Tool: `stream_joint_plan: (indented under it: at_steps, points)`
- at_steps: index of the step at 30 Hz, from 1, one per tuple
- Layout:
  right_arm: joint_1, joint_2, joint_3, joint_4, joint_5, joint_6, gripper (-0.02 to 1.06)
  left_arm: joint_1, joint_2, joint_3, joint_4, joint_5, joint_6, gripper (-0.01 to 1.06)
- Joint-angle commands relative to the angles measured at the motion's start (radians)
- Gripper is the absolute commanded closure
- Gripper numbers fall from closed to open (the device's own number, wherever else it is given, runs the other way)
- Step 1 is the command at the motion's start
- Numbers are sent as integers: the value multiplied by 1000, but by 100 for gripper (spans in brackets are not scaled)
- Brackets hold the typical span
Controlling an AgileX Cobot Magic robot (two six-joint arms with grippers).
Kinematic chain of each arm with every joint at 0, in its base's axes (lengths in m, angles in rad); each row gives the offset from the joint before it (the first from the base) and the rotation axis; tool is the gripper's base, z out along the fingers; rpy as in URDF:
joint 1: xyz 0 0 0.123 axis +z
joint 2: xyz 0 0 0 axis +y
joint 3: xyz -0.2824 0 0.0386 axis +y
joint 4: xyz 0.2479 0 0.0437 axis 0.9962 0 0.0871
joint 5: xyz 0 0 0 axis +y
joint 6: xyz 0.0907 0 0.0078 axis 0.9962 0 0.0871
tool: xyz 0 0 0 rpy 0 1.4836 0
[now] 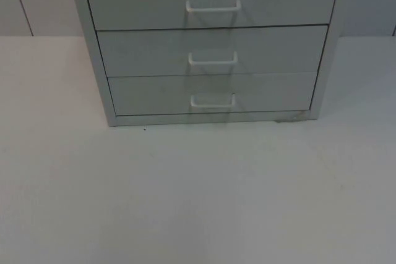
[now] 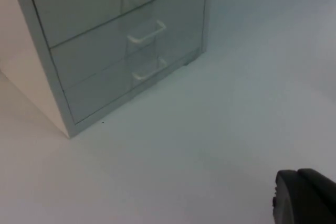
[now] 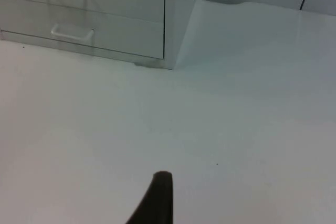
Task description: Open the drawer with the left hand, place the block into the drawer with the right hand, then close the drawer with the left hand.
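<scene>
At the far side of the white table point(image 1: 198, 202), a grey drawer cabinet point(image 1: 99, 78) is being shown with all its drawers pushed in, white handles lined up down the middle: upper handle point(image 1: 213, 7), middle handle point(image 1: 212, 60), bottom handle point(image 1: 212, 101). The task is judged to have been finished; the arms have been drawn back.

A black fingertip of the left gripper point(image 2: 304, 198) is being seen in the left wrist view, well apart from the cabinet, over bare table on the near side. A fingertip of the right gripper point(image 3: 157, 200) is likewise being seen in the right wrist view, well to the near side of the cabinet's right corner point(image 3: 176, 24). The left pincer is shut; whether the right one is wide or narrow cannot be told. The block cannot be made out on the table, and its place cannot be told.

Risks in such a task are being judged as follows: the handles are thin and stand close to the drawer fronts, so a fingertip could slip off one or strike the front; a sharp pull could drag the light cabinet forward; the wrong drawer could be taken.
</scene>
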Motion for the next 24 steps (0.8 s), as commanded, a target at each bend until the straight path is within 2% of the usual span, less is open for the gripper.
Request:
stream_joint_plan:
  at_steps: [1,5,20,22,24]
  points:
    - [-1,-3,1,0,0,-15,20,4,-2,4,-40,12,20,105]
    - [-1,-3,8,20,13,-44,20,4,-2,33,-70,57,28,105]
    - [-1,-3,8,20,13,-42,20,4,-2,32,-108,57,72,105]
    - [-1,-3,8,20,13,-42,20,4,-2,32,-108,57,72,103]
    - [-1,-3,8,20,13,-42,20,4,-2,32,-108,57,72,93]
